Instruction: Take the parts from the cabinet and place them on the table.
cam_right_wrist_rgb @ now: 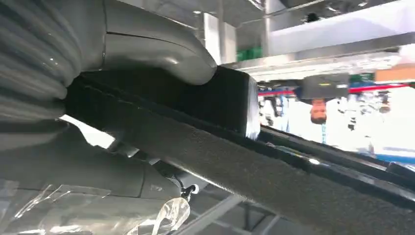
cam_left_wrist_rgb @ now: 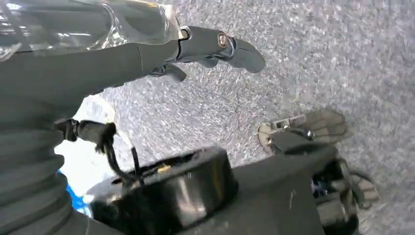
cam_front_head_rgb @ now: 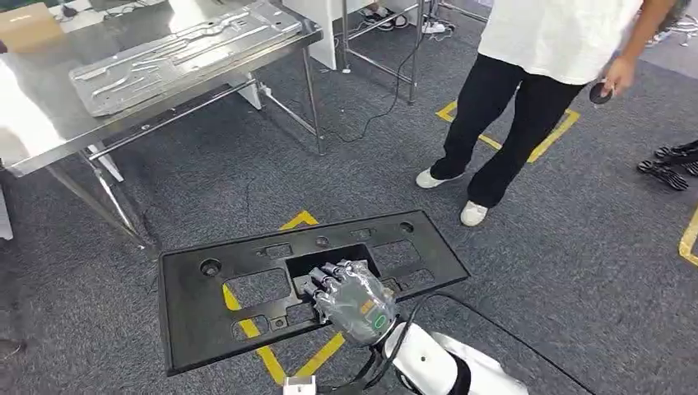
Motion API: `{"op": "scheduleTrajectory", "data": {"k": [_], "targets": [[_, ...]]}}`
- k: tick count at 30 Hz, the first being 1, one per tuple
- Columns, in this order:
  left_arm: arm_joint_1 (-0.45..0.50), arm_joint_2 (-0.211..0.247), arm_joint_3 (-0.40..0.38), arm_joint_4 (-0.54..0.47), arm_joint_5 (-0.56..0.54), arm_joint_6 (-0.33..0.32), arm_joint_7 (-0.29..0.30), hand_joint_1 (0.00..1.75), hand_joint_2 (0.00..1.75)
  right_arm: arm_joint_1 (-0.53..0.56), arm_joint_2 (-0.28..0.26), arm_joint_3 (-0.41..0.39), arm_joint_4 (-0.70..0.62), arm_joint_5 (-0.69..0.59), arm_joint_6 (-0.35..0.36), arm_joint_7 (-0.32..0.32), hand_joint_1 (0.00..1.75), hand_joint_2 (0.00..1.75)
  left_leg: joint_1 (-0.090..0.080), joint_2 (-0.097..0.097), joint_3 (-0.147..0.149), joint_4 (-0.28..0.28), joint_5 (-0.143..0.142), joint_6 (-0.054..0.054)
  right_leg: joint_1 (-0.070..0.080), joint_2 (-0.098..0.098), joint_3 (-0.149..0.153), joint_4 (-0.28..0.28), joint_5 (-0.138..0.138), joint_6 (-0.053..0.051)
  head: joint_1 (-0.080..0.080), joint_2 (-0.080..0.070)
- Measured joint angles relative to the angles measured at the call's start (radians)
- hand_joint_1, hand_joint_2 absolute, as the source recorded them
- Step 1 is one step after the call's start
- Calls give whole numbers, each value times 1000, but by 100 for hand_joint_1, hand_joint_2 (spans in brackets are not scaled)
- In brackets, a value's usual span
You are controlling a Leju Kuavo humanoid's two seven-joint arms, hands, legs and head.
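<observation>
A large black plastic panel (cam_front_head_rgb: 304, 280) with several cutouts hangs level above the grey carpet in the head view. My right hand (cam_front_head_rgb: 354, 300), wrapped in clear film, grips it at the near edge of the central cutout, fingers hooked into the opening. In the right wrist view the grey thumb (cam_right_wrist_rgb: 161, 54) presses on the black panel (cam_right_wrist_rgb: 254, 171). The steel table (cam_front_head_rgb: 33, 140) stands at the far left and carries a stamped silver metal part (cam_front_head_rgb: 181, 49). My left hand (cam_left_wrist_rgb: 210, 46) hangs over the carpet with its fingers stretched out, holding nothing.
A person (cam_front_head_rgb: 527, 82) in a white top and black trousers stands at the far right, a small dark object in one hand. Yellow tape marks (cam_front_head_rgb: 272, 358) cross the carpet. A brown box (cam_front_head_rgb: 29, 25) sits on the table's far corner. A cable (cam_front_head_rgb: 387, 99) trails by the table legs.
</observation>
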Motion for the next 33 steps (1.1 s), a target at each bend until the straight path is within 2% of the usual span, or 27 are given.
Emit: {"op": "scheduleTrajectory", "data": {"k": [1,4,5,6,7,8,9,10,11,12,14,15,16,18,19,20,21,22,23,24,25,26,27,29,30,31,33], "targets": [[1,0,0,0,0,-1,2,0,175,-1,2,0,-1,-1,0,0,175,175,2,-4,-8,5,1,1,1,-21,-9,8,0,-19,-1,0],[8,4,0,0,0,0,2,0,175,0,2,1,-1,-2,-1,0,175,175,8,-13,-13,4,-2,0,3,-46,-9,8,-3,-39,-2,0],[9,4,0,0,0,0,2,0,175,-1,3,1,-1,-2,-1,0,175,175,4,27,-20,26,-13,-4,8,-54,-6,7,-4,-46,-2,0],[9,4,0,0,0,0,2,0,175,-1,4,1,-1,-2,-1,0,175,175,5,54,-34,58,-27,-6,7,-59,-6,6,-5,-48,-3,0],[4,4,0,0,0,0,1,0,175,-5,5,1,-1,-2,-1,0,175,175,4,82,-83,152,-70,-11,10,-71,-5,6,-6,-50,-3,0],[-2,4,1,0,0,-1,1,0,175,-4,4,1,-1,-2,-1,0,175,175,5,90,-135,250,-107,-13,12,-83,-4,7,-9,-54,-3,0],[-4,4,2,0,0,-2,-1,0,175,-3,5,2,-1,-3,-1,0,175,175,5,93,-169,313,-126,-12,15,-94,-4,7,-11,-55,-3,0],[-6,4,3,0,-1,-3,-3,0,175,-1,4,3,-1,-7,-1,0,175,175,5,93,-188,342,-124,-9,19,-102,-2,7,-14,-56,-2,0],[-7,4,3,0,-4,-4,-3,0,175,-1,4,3,-1,-16,-1,0,175,175,1,94,-179,318,-101,0,23,-109,2,7,-17,-57,-3,0],[-5,4,3,0,-4,-4,-3,0,175,-1,5,3,-1,-19,-1,0,175,175,-3,94,-150,256,-62,10,27,-114,8,7,-20,-58,-3,0],[2,4,3,0,-7,-4,-2,0,175,-3,5,2,-1,-23,-2,0,175,175,-28,108,-57,62,38,52,34,-122,25,4,-28,-60,-3,0],[2,11,3,1,-7,-3,-1,0,175,-3,4,1,-1,-24,-1,0,175,175,-35,134,-41,37,23,73,33,-126,29,0,-29,-59,-1,0],[1,9,2,0,-8,-3,0,0,175,-4,4,1,-1,-24,-2,0,175,175,-41,133,-39,17,22,75,30,-128,25,-3,-28,-56,-3,0],[3,12,2,1,-7,0,0,0,175,-3,5,1,-1,-26,-1,1,175,175,-48,127,-39,9,21,76,22,-139,23,-8,-26,-49,-3,0],[4,14,2,1,-7,0,0,0,175,-4,7,0,-1,-26,-1,2,175,175,-50,121,-29,-11,25,79,25,-143,34,-18,-24,-43,-3,0],[8,15,2,1,-6,0,0,0,175,-2,9,-2,-1,-27,-1,2,175,175,-34,115,2,-48,40,73,26,-135,44,-22,-30,-38,-3,0],[8,12,2,1,-6,0,-2,0,175,-3,6,0,-1,-26,-1,1,175,175,-33,111,15,-65,47,64,26,-108,34,13,-46,-35,-2,0],[6,12,2,1,-4,0,-2,0,175,-4,6,0,-2,-26,-1,1,175,175,-30,110,18,-66,49,64,27,-84,0,78,-78,-35,-1,0],[4,11,3,1,0,0,-2,0,175,-4,5,0,-1,-27,0,1,175,175,-28,105,18,-66,47,62,25,-74,-45,161,-114,-32,-1,0],[3,8,2,1,3,-2,-3,0,175,0,4,0,-1,-27,0,1,175,175,-28,98,18,-65,46,61,24,-73,-89,235,-141,-28,-2,0],[5,5,2,1,7,-2,-3,0,175,3,3,1,-1,-27,2,0,175,175,-28,92,18,-65,44,59,24,-73,-123,283,-145,-25,-1,0],[8,4,3,1,14,-5,-3,0,175,5,1,2,-1,-26,4,0,175,175,-27,86,20,-63,42,55,23,-73,-125,269,-118,-22,-2,0],[11,3,3,1,18,-13,-3,0,175,6,0,3,-1,-26,6,0,175,175,-25,80,24,-61,38,50,21,-73,-103,209,-74,-19,-2,0],[13,3,3,1,21,-22,-3,0,175,4,0,3,-1,-26,7,0,175,175,-19,72,27,-41,21,36,16,-71,-16,18,29,-10,-2,0],[13,5,3,1,18,-23,-2,0,175,4,-2,3,-1,-26,7,0,175,175,-22,70,19,-28,9,27,15,-57,0,-12,13,-7,-2,0],[11,5,3,1,13,-23,0,0,175,2,1,3,-1,-25,8,-2,175,175,-25,67,8,-8,0,25,15,-55,-5,-16,16,-24,-3,0],[14,5,3,1,10,-25,0,0,175,4,1,3,-1,-24,8,-2,175,175,-25,66,7,-12,1,25,20,-57,-8,-13,13,-35,-3,0]]}}
